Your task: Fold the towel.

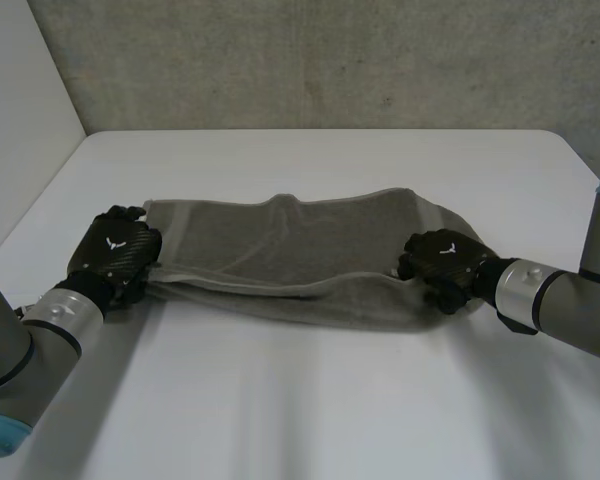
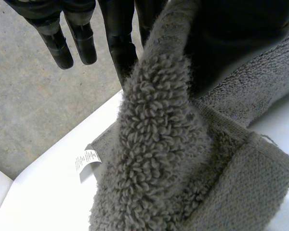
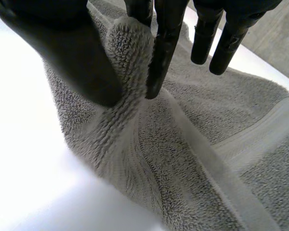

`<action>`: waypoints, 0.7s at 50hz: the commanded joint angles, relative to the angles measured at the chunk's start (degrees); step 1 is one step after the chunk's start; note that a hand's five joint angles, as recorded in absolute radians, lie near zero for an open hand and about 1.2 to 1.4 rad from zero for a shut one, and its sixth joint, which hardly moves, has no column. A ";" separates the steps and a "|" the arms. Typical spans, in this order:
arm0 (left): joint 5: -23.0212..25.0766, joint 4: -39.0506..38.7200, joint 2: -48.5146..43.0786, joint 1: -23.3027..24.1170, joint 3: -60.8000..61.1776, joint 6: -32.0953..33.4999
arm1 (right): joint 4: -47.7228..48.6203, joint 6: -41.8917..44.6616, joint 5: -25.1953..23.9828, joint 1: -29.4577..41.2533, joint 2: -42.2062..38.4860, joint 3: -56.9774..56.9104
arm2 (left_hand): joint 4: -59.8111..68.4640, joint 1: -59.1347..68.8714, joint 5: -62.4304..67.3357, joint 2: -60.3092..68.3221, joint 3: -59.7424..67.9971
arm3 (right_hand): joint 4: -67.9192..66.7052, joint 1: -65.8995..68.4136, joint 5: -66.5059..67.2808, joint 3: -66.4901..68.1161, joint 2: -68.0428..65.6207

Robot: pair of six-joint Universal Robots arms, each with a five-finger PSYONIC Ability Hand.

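A grey towel (image 1: 290, 262) lies crosswise on the white table (image 1: 310, 400), folded lengthwise into a band. My left hand (image 1: 114, 253) is at the towel's left end. In the left wrist view that hand (image 2: 118, 38) pinches a bunched fold of the towel (image 2: 159, 159) between thumb and fingers, and a white label (image 2: 86, 160) sticks out at the towel's edge. My right hand (image 1: 444, 263) is at the towel's right end. In the right wrist view its thumb (image 3: 72, 53) and a finger pinch a raised ridge of the towel (image 3: 183, 144).
A grey wall (image 1: 310, 60) stands behind the table's far edge. Bare table lies in front of the towel and behind it. My two forearms come in from the near left and the near right.
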State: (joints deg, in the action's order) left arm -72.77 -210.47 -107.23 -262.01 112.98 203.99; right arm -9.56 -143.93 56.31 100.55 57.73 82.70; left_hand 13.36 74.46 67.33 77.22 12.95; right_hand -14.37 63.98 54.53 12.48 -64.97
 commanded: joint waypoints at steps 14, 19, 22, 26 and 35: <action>0.26 3.04 0.88 -0.35 -0.30 -0.09 | -0.20 3.12 -1.20 -2.29 8.37 7.13 | -3.36 5.54 2.67 2.78 -2.95 | 4.37 16.02 15.47 -2.48 -15.03; 0.53 5.50 0.09 0.00 -3.36 -0.26 | -1.87 10.05 -1.03 -2.29 6.71 4.68 | -3.36 5.54 2.67 2.78 -2.95 | 4.37 16.02 15.47 -2.48 -15.03; 0.44 5.95 -1.22 0.27 -8.01 -0.61 | -2.31 13.75 -0.06 -1.68 5.21 -1.28 | -3.36 5.54 2.67 2.78 -2.95 | 4.37 16.02 15.47 -2.48 -15.03; 0.44 5.95 -4.75 1.15 -15.60 -0.26 | -1.78 12.36 1.35 -0.88 3.45 -10.98 | -3.36 5.54 2.67 2.78 -2.95 | 4.37 16.02 15.47 -2.48 -15.03; -1.14 5.16 -6.68 5.19 -44.60 -1.67 | 16.99 -7.38 17.58 1.23 5.97 -39.63 | -3.36 5.54 2.67 2.78 -2.95 | 4.37 16.02 15.47 -2.48 -15.03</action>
State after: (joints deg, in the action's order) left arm -72.96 -204.55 -113.89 -258.26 82.34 203.35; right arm -5.27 -138.90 64.44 101.27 60.19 55.24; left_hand 13.36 74.43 67.33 77.23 12.95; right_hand -14.37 75.81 66.08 12.48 -75.28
